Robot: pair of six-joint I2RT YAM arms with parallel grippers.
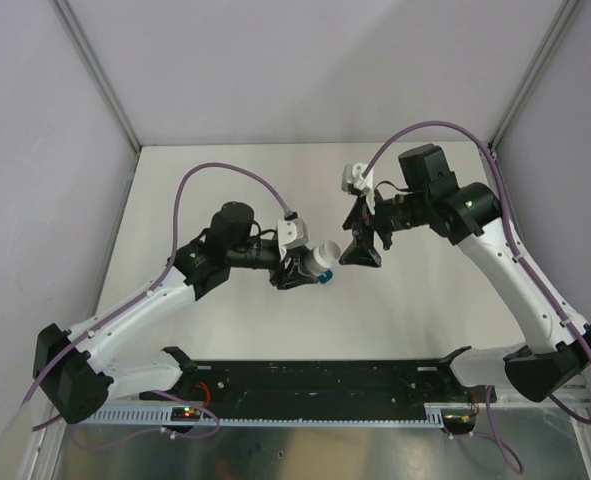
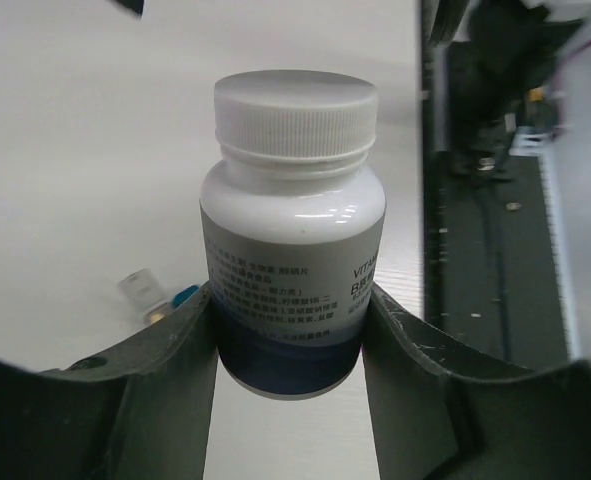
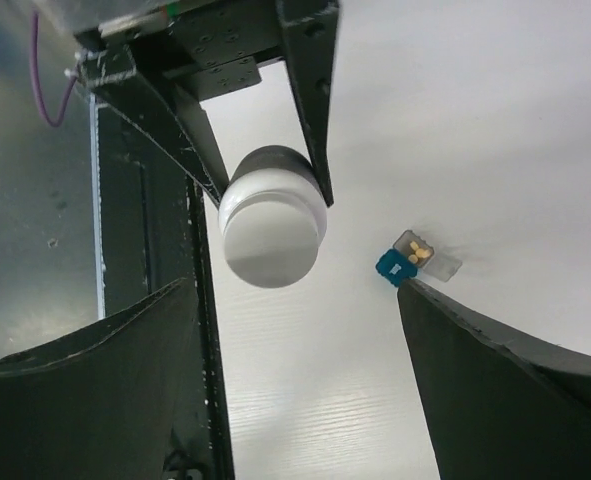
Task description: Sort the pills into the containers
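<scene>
My left gripper (image 1: 308, 266) is shut on a small white capped bottle (image 1: 323, 259) and holds it above the table; in the left wrist view the bottle (image 2: 290, 210) stands between the fingers. The containers (image 3: 411, 260), a tiny joined pair, lie on the table: the teal one is shut, and the grey one is open with its clear lid flipped out and yellow pills (image 3: 418, 255) inside. They also show in the left wrist view (image 2: 153, 296), partly hidden behind a finger, and as a teal speck in the top view (image 1: 325, 279). My right gripper (image 1: 360, 254) is open and empty, facing the bottle's cap (image 3: 272, 232).
The white table (image 1: 225, 180) has grey walls at the left, back and right. A black rail (image 1: 315, 378) with both arm bases runs along the near edge. The two grippers are close together at the table's middle.
</scene>
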